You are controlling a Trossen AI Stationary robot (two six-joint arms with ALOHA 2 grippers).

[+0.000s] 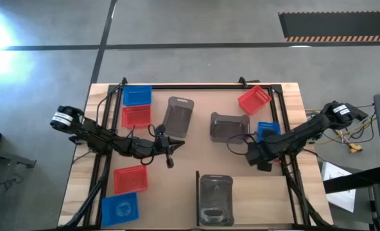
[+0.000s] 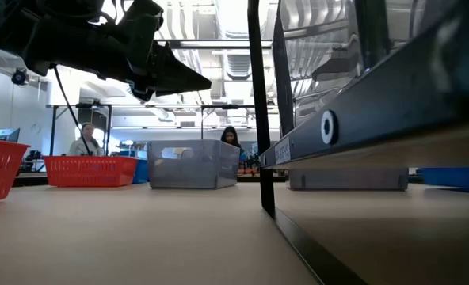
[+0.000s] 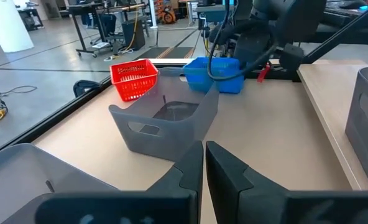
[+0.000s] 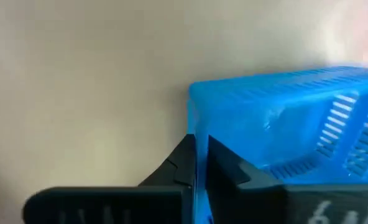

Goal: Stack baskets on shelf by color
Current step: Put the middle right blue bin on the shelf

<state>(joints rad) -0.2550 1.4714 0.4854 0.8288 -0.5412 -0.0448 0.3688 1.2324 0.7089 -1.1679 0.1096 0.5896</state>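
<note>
Right wrist view: my right claw [image 4: 196,158] is clenched on the thin wall of a small blue perforated plastic basket [image 4: 296,124], held just over the pale wooden worktop [image 4: 78,81]. Seen from above, this basket [image 1: 267,131] sits beside a smoky grey plastic basket [image 1: 228,125]. My left claw [image 1: 170,151], fingers pressed together with nothing between them, hovers near another grey basket [image 1: 178,115].
</note>
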